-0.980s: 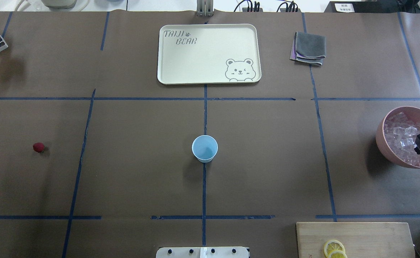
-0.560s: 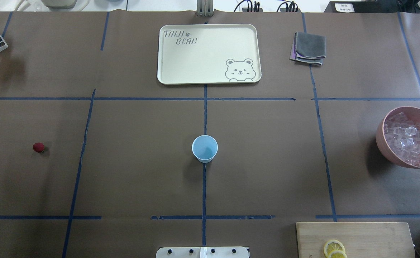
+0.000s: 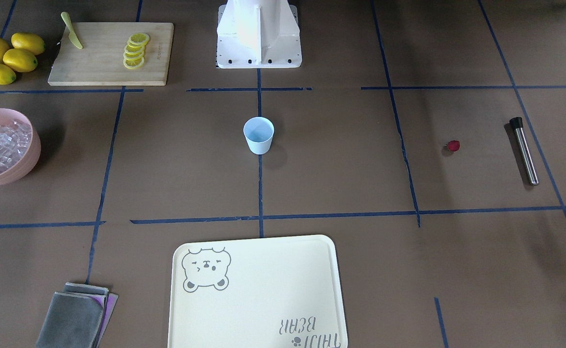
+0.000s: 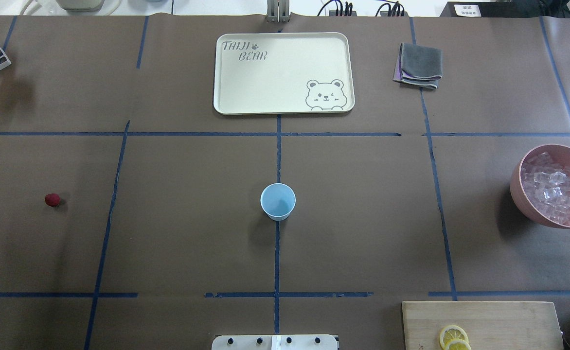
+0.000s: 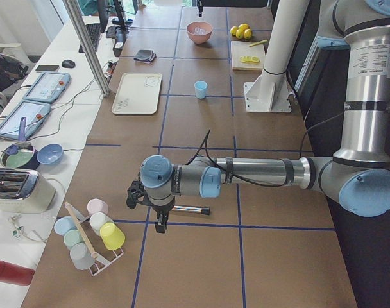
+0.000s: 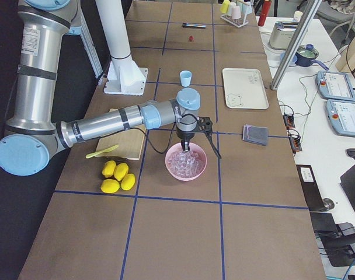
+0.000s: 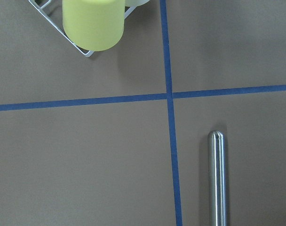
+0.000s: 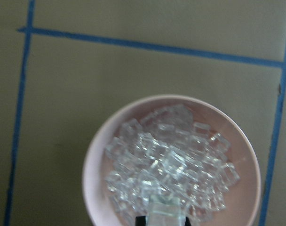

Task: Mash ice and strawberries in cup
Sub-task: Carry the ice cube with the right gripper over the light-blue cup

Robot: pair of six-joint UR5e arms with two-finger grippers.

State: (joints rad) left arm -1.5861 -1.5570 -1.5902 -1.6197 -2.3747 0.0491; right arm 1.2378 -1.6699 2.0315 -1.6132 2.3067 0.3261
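The pale blue cup point(image 4: 277, 201) stands upright mid-table, nothing visible in it. One dark red strawberry point(image 4: 52, 200) lies far to its left, near a steel muddler point(image 3: 524, 150). Ice point(image 4: 552, 192) fills a pink bowl point(image 4: 521, 204) at the right edge. My right gripper point(image 6: 186, 150) hangs just above that bowl; in the right wrist view one ice cube point(image 8: 164, 209) sits close up between its dark fingertips. My left gripper point(image 5: 160, 221) hovers by the muddler point(image 7: 217, 179). I cannot tell whether it is open or shut.
A cream bear tray point(image 4: 283, 73) and a folded grey cloth point(image 4: 418, 65) lie at the far side. A wooden board point(image 3: 111, 53) with lemon slices and a knife, whole lemons point(image 3: 7, 55) and a rack of cups point(image 5: 92, 234) stand toward the table ends.
My right gripper was down among the ice in the bowl a second ago; it has since lifted and left the overhead view. Cup and strawberry have not moved.
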